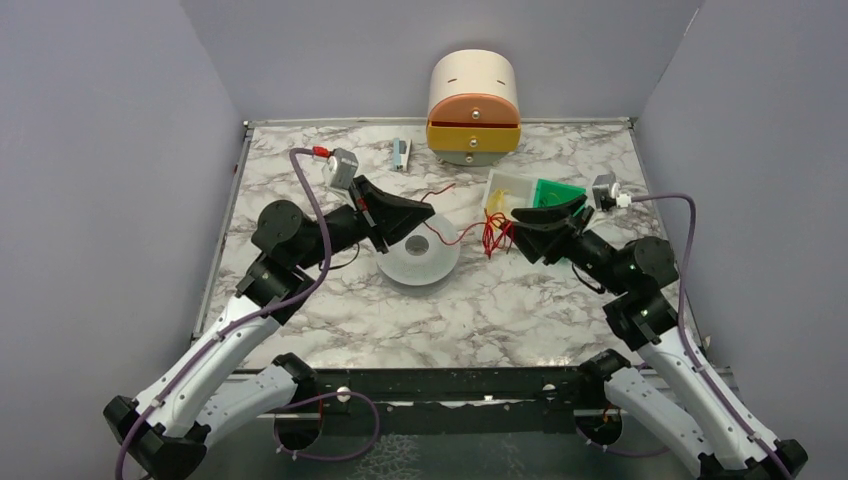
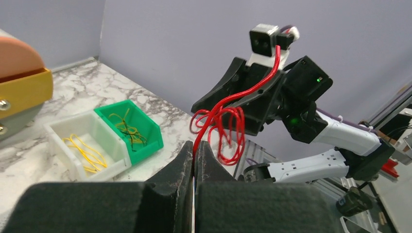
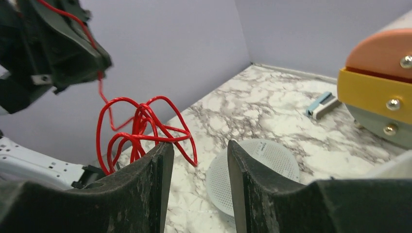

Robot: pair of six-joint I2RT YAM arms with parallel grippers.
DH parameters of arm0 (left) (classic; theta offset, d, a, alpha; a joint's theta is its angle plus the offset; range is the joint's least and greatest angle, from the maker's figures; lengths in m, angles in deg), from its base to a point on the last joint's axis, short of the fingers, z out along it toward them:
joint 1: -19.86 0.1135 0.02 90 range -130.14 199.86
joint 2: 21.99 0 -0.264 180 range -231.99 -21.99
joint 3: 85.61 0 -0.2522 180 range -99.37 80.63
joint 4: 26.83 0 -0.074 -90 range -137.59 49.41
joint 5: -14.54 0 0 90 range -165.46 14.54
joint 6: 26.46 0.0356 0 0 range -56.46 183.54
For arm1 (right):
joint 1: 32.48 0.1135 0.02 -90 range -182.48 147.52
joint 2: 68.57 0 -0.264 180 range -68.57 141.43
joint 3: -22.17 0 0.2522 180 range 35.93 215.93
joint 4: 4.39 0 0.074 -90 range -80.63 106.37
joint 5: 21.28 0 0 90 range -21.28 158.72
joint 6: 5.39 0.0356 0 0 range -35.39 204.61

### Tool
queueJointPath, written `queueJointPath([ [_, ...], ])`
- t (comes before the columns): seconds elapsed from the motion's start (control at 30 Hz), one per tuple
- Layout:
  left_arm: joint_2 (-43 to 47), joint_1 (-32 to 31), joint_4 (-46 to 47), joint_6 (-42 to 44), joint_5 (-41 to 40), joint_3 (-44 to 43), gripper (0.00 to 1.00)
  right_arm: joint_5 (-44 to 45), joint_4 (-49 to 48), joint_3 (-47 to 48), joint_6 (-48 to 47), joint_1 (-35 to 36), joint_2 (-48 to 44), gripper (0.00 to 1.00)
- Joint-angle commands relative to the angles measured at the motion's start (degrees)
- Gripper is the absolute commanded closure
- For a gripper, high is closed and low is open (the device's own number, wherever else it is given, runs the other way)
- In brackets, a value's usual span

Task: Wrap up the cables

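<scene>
Left gripper (image 2: 194,151): clamped shut on one end of the red cable (image 3: 141,121), with the strand coming up from between the fingertips.
Right gripper (image 3: 199,148): jaws apart, nothing pinched between them; the coil only leans on the outside of one finger.
Cable place: loose tangle of loops in the air between the two grippers, at about 3 o'clock of the white disc (image 1: 430,265) from above, over the table (image 1: 500,310).
Risk, drop: with nothing holding the coil on the right side, likely to slide off and sag from the left grip alone.
Risk, unravel: springy loops free to open out and undo the wrap.
Risk, snag: hanging loops could catch on a finger or on the green bin (image 1: 560,190) at 2 o'clock of the disc.
Risk, pull-out: any tug from a snag could strip the thin end from the left grip.
</scene>
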Motion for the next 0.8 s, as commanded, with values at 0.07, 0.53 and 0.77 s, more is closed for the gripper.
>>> queueJointPath([
  [0.07,2.6,-0.3,-10.0,10.2,-5.4,-6.4,1.00,5.2,5.4,-3.8,-3.0,0.3,1.6,0.50],
  [0.53,3.0,-0.3,-15.7,14.4,-4.6,-11.9,1.00,4.1,7.1,-6.8,-2.1,0.3,5.2,0.47],
  [0.77,2.9,-0.3,-18.0,15.4,-7.2,-13.1,1.00,-7.8,3.5,-5.0,-2.0,0.3,10.0,0.38],
])
